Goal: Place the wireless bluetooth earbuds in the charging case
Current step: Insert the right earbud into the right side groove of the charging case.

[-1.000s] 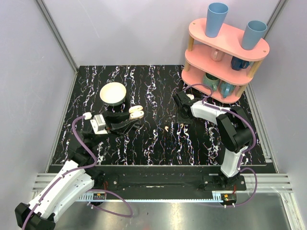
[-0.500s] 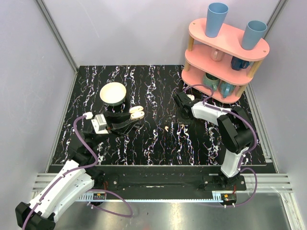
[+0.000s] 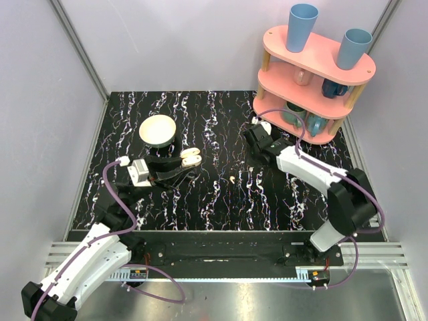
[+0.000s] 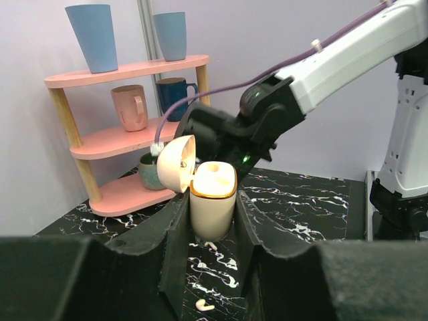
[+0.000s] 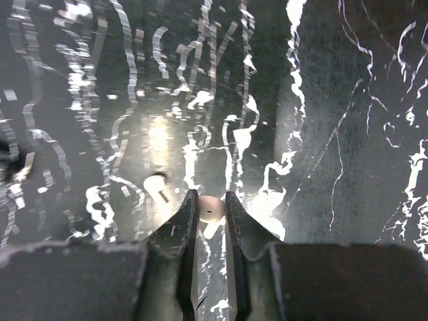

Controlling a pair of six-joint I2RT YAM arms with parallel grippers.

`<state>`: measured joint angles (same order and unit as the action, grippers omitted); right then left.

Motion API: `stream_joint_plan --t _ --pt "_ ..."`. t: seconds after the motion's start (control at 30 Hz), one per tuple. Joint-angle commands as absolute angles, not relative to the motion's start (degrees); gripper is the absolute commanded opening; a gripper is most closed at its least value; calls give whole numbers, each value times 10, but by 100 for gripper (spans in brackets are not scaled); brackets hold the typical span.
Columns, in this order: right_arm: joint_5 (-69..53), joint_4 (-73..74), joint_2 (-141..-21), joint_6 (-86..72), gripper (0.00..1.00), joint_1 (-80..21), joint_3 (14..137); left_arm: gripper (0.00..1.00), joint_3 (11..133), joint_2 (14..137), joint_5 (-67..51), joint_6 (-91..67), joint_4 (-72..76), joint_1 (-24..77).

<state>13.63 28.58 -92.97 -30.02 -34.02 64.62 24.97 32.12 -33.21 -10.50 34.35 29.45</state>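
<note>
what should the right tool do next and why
Probably carry it left to the charging case: the right tool has one earbud pinched between its tips, and the left tool holds the case upright and open.

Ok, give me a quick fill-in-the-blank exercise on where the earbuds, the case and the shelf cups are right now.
1. The left end effector grips the charging case, whose lid is ____.
2. The right end effector pinches one earbud; the other earbud lies loose on the marbled ____.
3. The two cups standing atop the pink shelf are ____ in colour.
Missing words: open; table; blue.
</note>
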Motion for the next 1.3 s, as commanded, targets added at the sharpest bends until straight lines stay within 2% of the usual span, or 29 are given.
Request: stream_joint_plan --t 0.0,0.37,0.7,1.27 --pt "199 276 -835 -265 10 -376 694 0 258 326 -328 -107 362 292" --pt "335 237 -716 -137 7 -483 766 0 278 348 -269 -119 324 292" --pt "441 117 -695 -16 5 -607 768 0 290 387 -236 -166 323 293" --pt "427 -30 -713 24 4 -682 756 0 285 417 -236 -195 376 297"
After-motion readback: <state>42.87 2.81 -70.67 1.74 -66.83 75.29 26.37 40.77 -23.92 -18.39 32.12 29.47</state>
